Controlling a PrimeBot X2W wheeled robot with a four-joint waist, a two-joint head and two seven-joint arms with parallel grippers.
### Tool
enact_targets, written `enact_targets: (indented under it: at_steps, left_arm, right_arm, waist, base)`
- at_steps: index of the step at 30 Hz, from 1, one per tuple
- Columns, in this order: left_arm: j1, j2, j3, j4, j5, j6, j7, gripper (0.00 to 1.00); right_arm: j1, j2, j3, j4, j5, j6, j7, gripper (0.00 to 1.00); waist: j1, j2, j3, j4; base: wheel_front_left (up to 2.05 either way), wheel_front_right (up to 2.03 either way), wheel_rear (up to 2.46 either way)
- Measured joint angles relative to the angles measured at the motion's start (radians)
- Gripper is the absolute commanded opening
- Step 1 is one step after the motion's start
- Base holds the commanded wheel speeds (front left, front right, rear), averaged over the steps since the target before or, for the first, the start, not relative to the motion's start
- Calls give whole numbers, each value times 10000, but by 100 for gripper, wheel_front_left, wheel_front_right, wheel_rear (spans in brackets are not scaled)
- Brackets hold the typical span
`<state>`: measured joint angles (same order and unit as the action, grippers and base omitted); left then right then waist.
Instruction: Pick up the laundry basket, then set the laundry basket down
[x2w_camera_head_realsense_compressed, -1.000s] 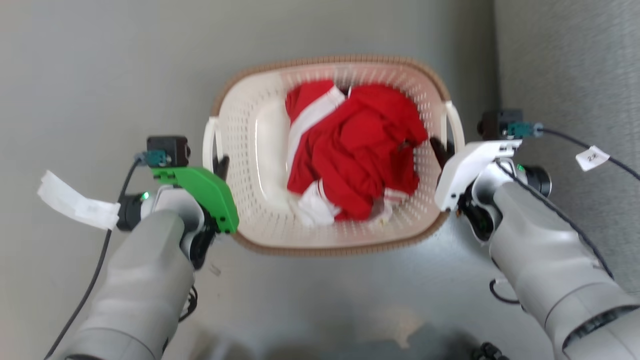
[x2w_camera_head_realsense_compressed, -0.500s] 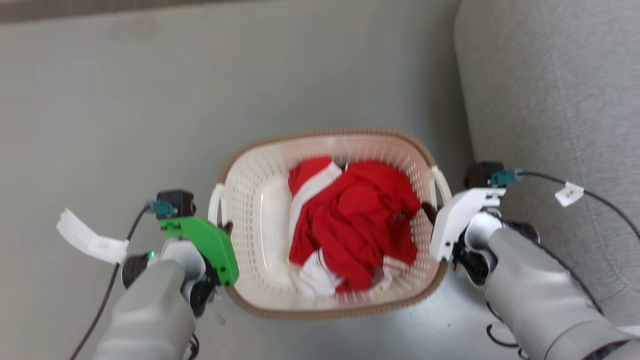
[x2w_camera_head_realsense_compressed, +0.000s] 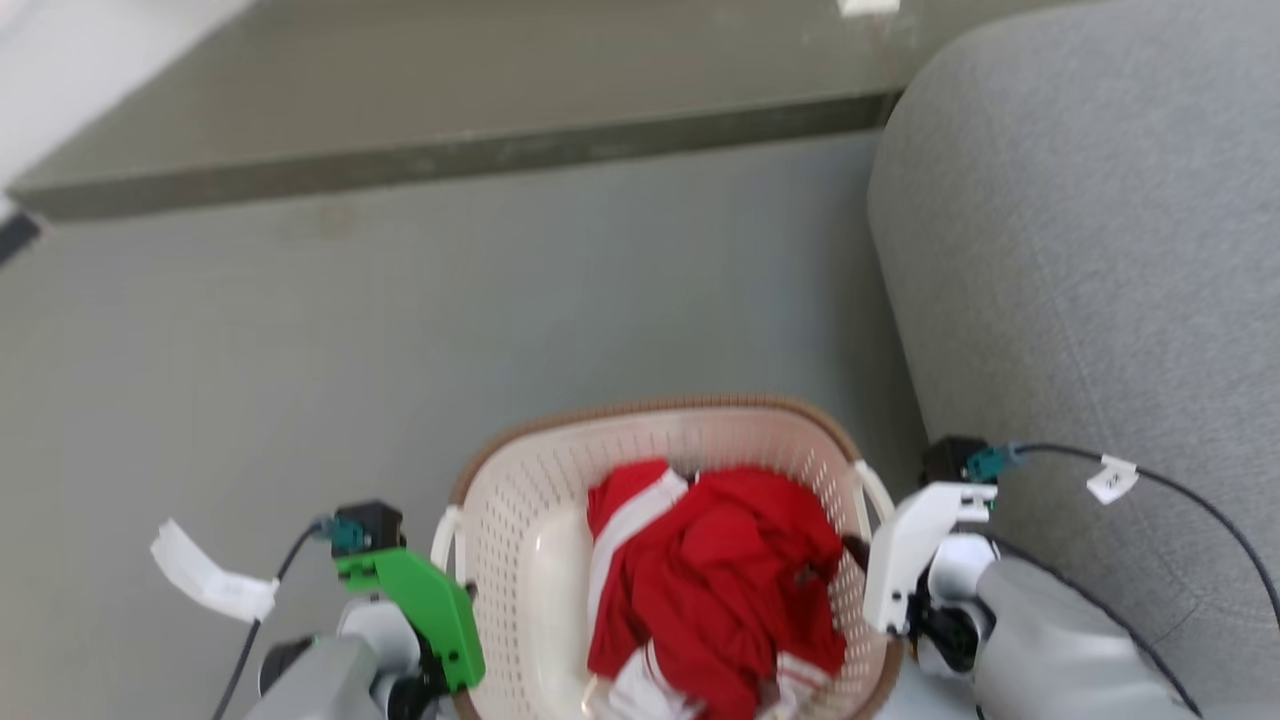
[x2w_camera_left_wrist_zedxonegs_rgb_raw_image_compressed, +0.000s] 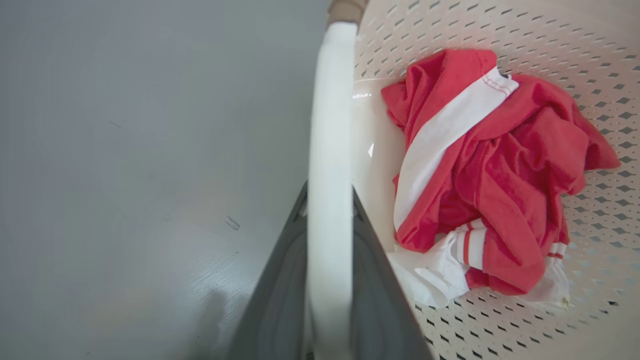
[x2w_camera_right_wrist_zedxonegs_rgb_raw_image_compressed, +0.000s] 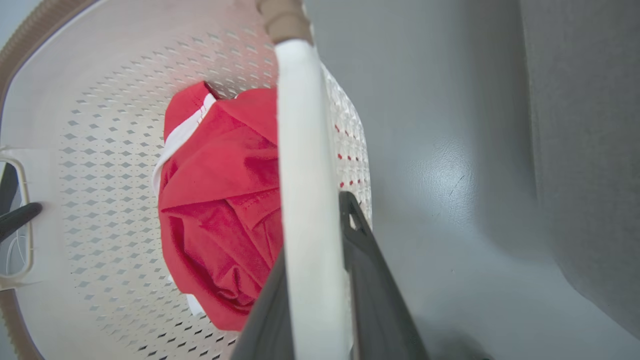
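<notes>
Clamps left gripper nearly shut on left handle of basket, one finger each side. Clamps right gripper likewise on right handle. Holds both forearms low, flanking basket, fingers pointing mostly down. Finds basket, red garment inside, over grey floor, just beside sofa.
</notes>
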<state>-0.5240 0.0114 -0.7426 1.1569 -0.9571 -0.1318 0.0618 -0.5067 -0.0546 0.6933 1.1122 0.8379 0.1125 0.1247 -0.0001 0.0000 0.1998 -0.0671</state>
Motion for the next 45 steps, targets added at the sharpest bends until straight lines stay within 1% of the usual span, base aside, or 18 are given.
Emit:
enact_targets:
  at_steps: [8,14,30,45]
  left_arm:
    - [444,2,-134,0,-232,0,259,0]
    - [473,4,-232,-15,-290,2,299,0]
    - [526,12,-399,-82,-683,144,343,0]
    - [525,27,-614,-234,-786,276,337,0]
  right_arm:
    - [458,6,207,65,261,0,188,0]
    - [458,-19,309,65,349,-2,270,0]
    - [454,-29,570,192,558,-2,270,0]
    - [386,-35,652,320,725,-2,255,0]
  waist:
    - [0,0,-977,-51]
    - [0,0,-1290,-66]
    - [0,0,-1316,-13]
    - [0,0,-1042,-23]
  base:
    - [0,0,0]
    - [0,0,0]
    - [0,0,0]
    - [0,0,0]
